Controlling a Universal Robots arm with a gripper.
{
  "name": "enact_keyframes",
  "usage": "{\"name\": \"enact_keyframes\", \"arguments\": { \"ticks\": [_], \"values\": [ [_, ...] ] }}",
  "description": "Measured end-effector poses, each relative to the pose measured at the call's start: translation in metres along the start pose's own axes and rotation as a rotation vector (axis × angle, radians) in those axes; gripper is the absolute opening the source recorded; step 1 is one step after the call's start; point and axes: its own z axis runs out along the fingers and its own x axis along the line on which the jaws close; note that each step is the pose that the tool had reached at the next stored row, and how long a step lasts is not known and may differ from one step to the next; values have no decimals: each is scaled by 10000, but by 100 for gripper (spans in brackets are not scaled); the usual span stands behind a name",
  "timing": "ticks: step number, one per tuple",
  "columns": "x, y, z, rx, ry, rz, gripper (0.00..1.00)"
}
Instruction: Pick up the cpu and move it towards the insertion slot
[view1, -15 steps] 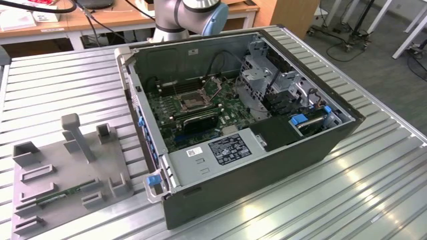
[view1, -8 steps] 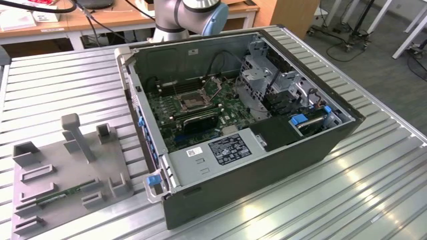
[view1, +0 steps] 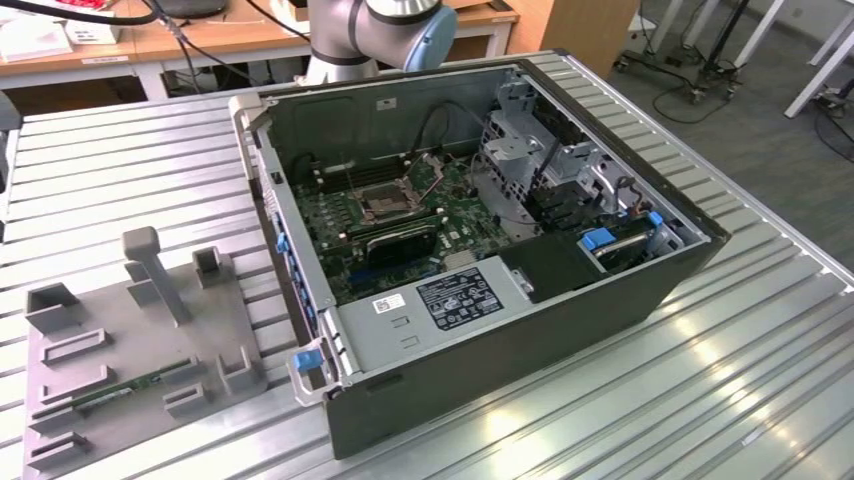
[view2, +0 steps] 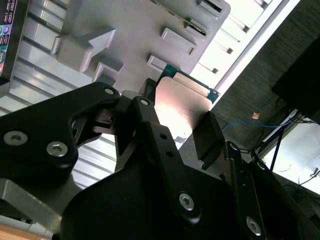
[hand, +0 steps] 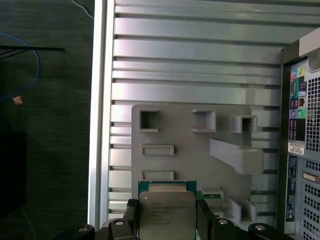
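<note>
one hand (hand: 167, 219) grips the cpu (hand: 167, 207) above grey tray (hand: 175, 127)

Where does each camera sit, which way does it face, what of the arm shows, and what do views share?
Exterior view: off the arm, high, angled down on the case, slot and tray; an arm joint shows.
First wrist view: on the wrist, facing down past the gripper and cpu onto the tray and table.
Second wrist view: on the wrist, behind the fingers, facing cpu and tray.
Shared: the tray in all three; the gripped cpu in both wrist views.
</note>
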Motion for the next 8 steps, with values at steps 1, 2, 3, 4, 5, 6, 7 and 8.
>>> {"name": "enact_keyframes", "arguments": {
  "ticks": [1,2,3,4,5,6,7,8],
  "values": [
    [0,0,0,0,0,1,54],
    [-2,0,-1,1,1,0,54],
    [-3,0,0,0,1,0,54],
    [-4,0,0,0,1,0,54],
    [-6,0,0,0,0,0,54],
    [-9,0,0,0,0,-1,54],
    [-12,-1,0,0,1,0,54],
    [-16,-1,0,1,1,-1,54]
  ]
}}
